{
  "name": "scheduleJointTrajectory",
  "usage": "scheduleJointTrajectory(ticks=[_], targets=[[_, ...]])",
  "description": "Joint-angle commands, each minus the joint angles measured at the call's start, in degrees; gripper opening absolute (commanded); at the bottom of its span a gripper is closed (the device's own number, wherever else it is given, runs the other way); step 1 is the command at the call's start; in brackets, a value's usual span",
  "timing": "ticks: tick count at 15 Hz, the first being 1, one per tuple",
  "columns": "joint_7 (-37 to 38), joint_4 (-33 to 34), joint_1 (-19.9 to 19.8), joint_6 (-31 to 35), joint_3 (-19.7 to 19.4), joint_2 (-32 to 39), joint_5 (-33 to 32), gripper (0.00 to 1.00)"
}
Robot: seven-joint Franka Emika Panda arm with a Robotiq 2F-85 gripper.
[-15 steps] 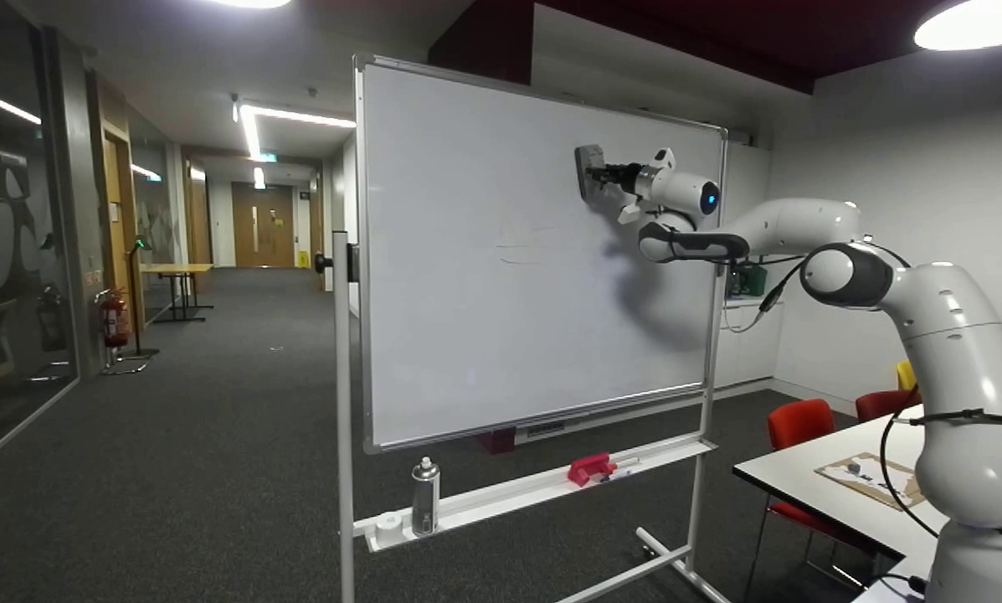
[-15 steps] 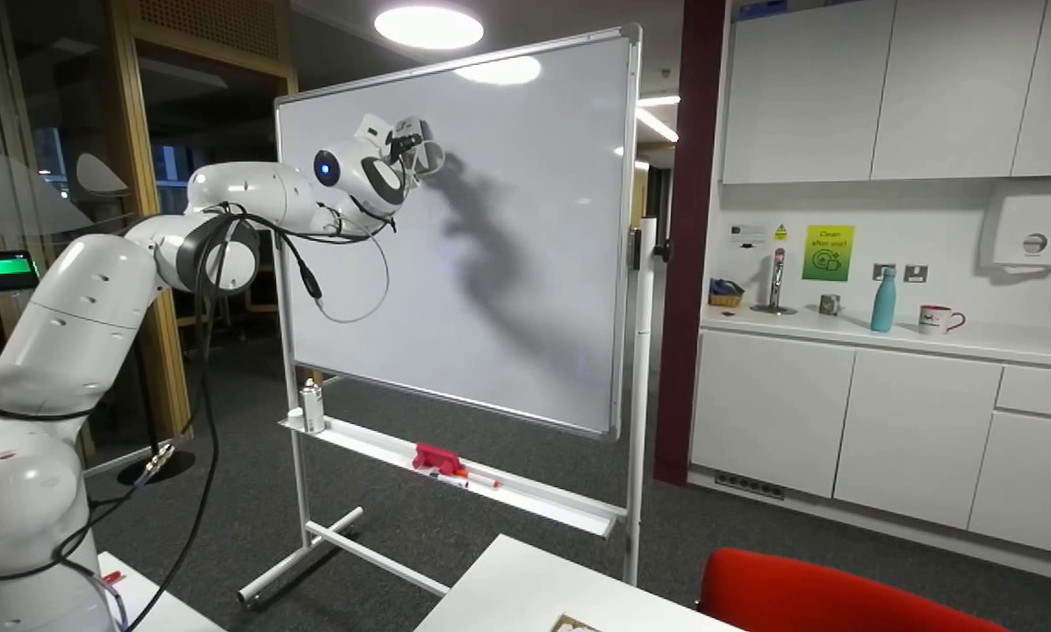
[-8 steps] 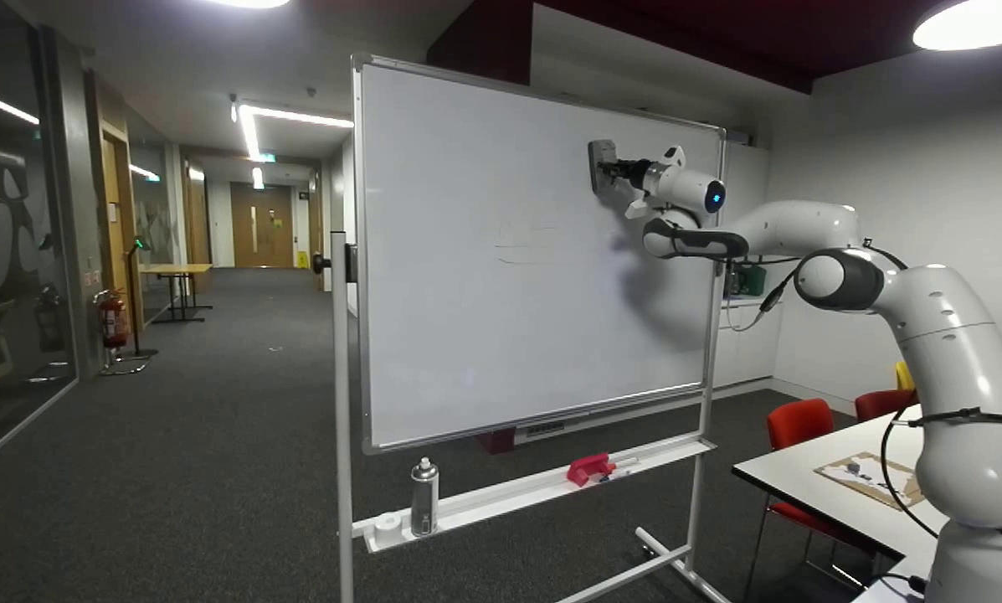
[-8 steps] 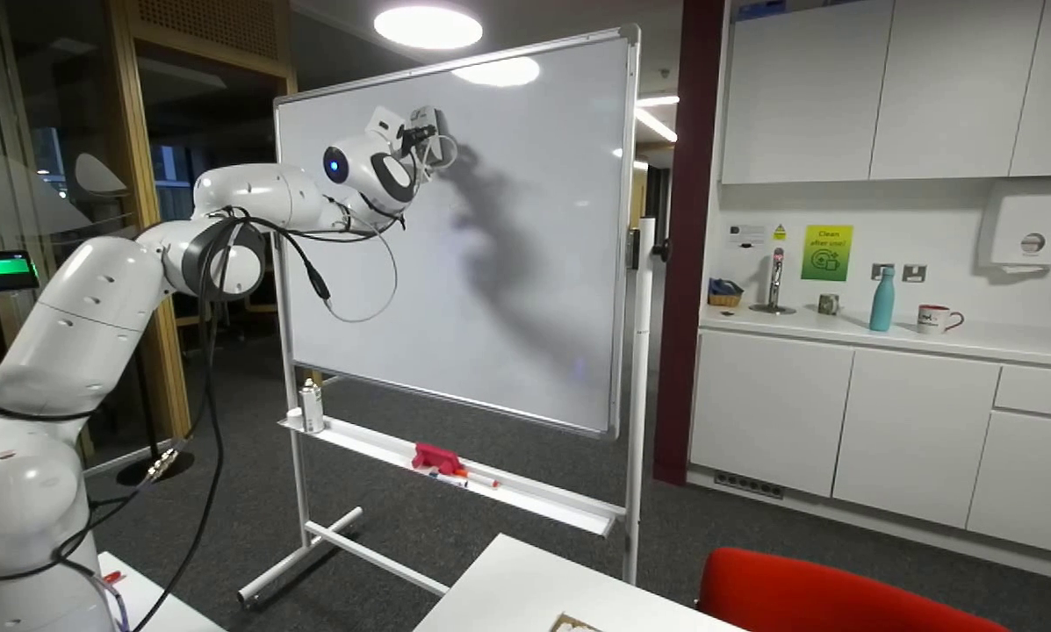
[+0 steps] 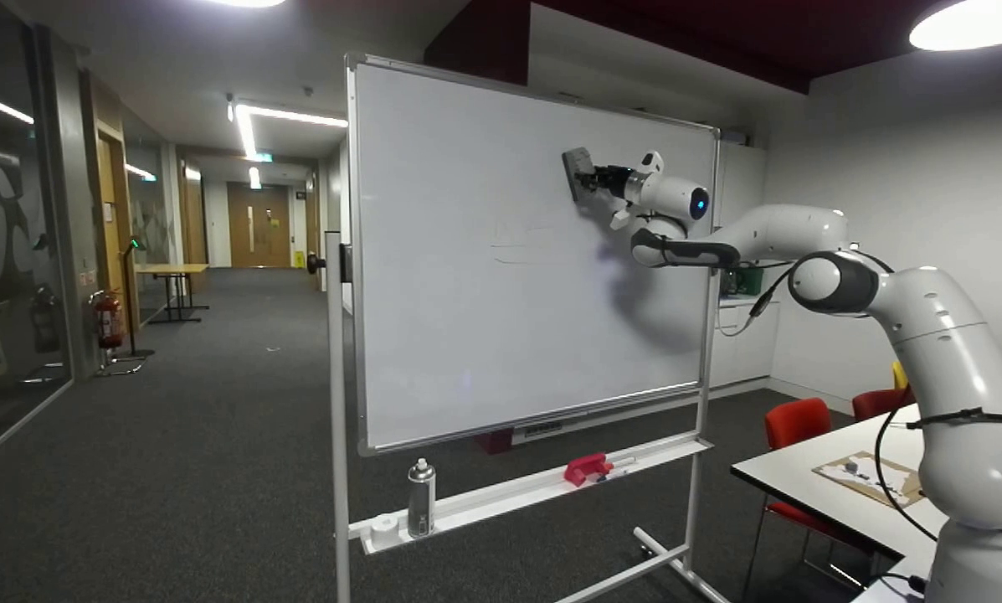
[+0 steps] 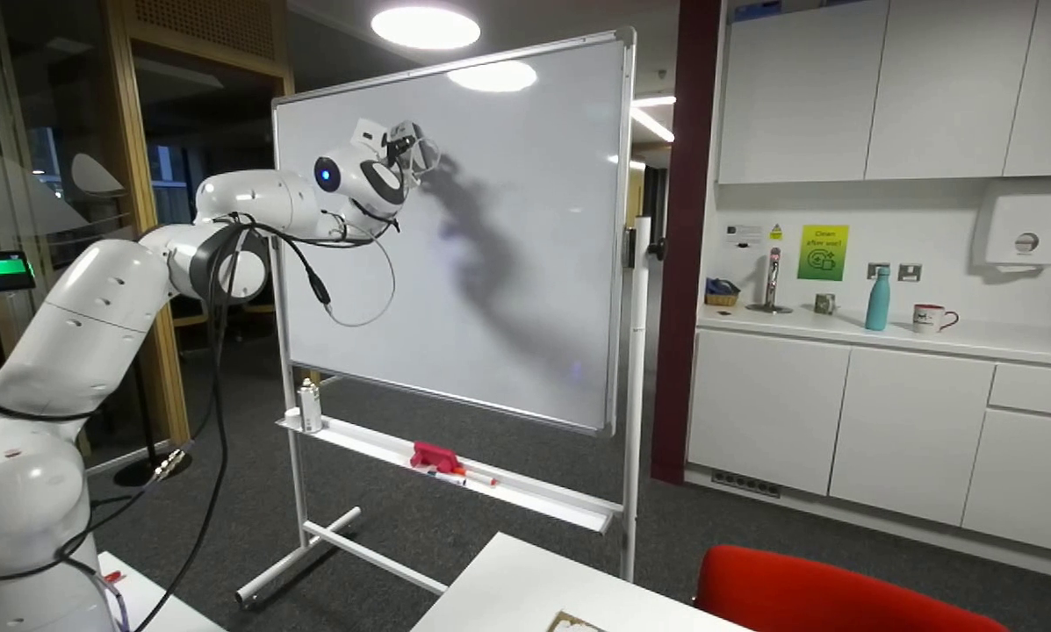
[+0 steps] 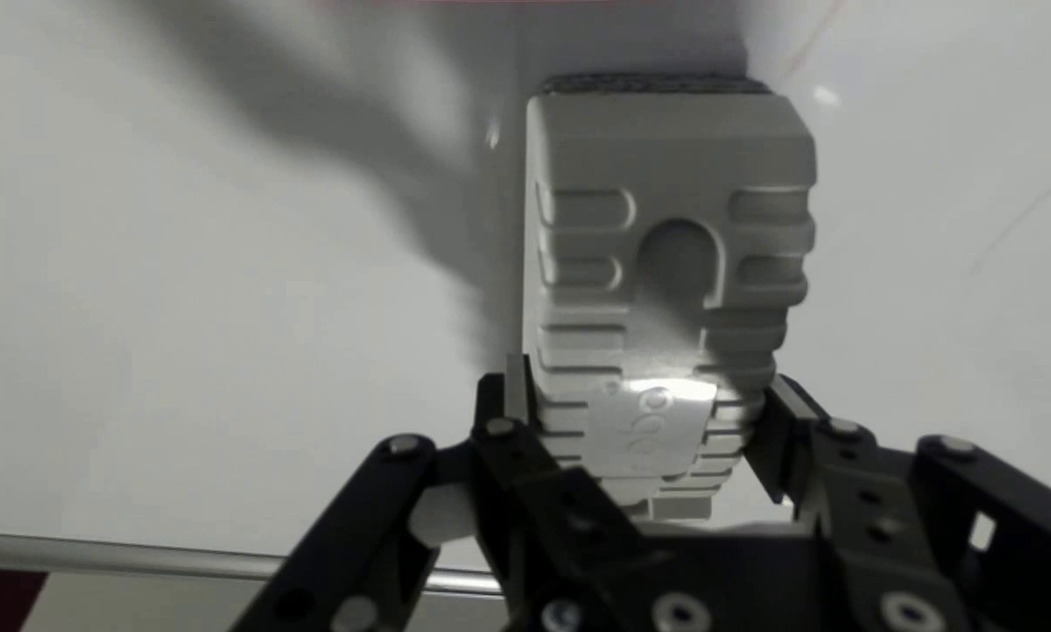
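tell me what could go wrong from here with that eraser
The tool grips the whiteboard eraser near one end, so it might twist under pressure. The whiteboard hangs on a freestanding frame; hard pushing could shift it. The cable looping below the arm might snag.

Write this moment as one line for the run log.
gripper: closed on grey whiteboard eraser | eraser: at upper whiteboard, contact unclear | faint lines: lower on whiteboard | tray below: spray can, markers
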Motion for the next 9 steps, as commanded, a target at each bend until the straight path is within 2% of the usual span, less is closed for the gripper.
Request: scheduleJointTrajectory(ticks=[1, 9], targets=[[-2.01, -3.9, 1.86, -3.14, 3.5, 1.58, -7.32, 0.34], [-1.34, -11.11, -0.23, -4.35, 8.79, 1.72, -22.49, 0.34]])
